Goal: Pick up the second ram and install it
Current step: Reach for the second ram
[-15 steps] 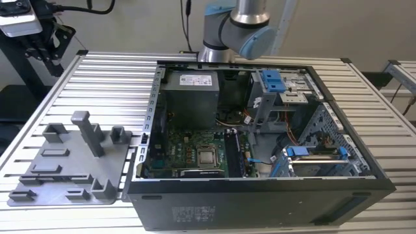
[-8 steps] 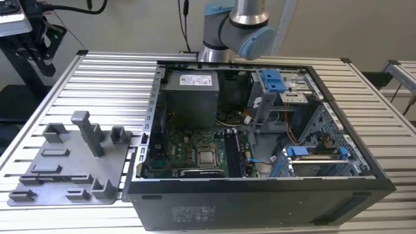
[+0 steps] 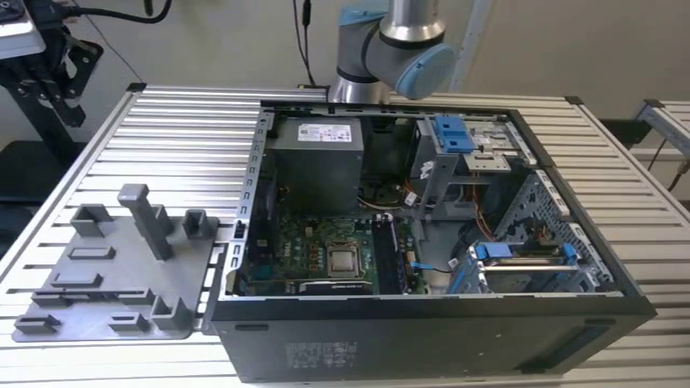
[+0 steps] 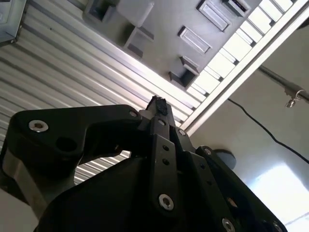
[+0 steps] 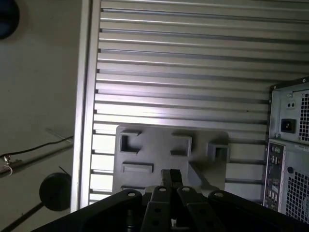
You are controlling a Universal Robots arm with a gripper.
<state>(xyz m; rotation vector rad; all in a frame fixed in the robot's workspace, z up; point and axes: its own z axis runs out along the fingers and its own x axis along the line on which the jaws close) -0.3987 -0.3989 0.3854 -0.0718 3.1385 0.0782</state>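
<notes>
In both wrist views my gripper's black fingertips [image 4: 157,103] [image 5: 170,176] are pressed together with nothing between them. It hangs high over the grey holder tray [image 5: 159,145] [image 4: 164,19], whose slots hold nothing. In the exterior view the gripper [image 3: 48,81] is at the far upper left, well away from the open computer case [image 3: 431,323]. Dark memory sticks [image 3: 395,250] stand in the slots just to the exterior view's right of the processor socket [image 3: 342,260]. I cannot tell which of them is the second ram.
The tray [image 3: 108,275] lies on the slatted aluminium table [image 3: 183,137], left of the case, with a tall post [image 3: 145,218] standing on it. The case's rear panel [image 5: 289,164] stands beside the tray. Past the table edge is floor with a black cable [image 4: 260,130].
</notes>
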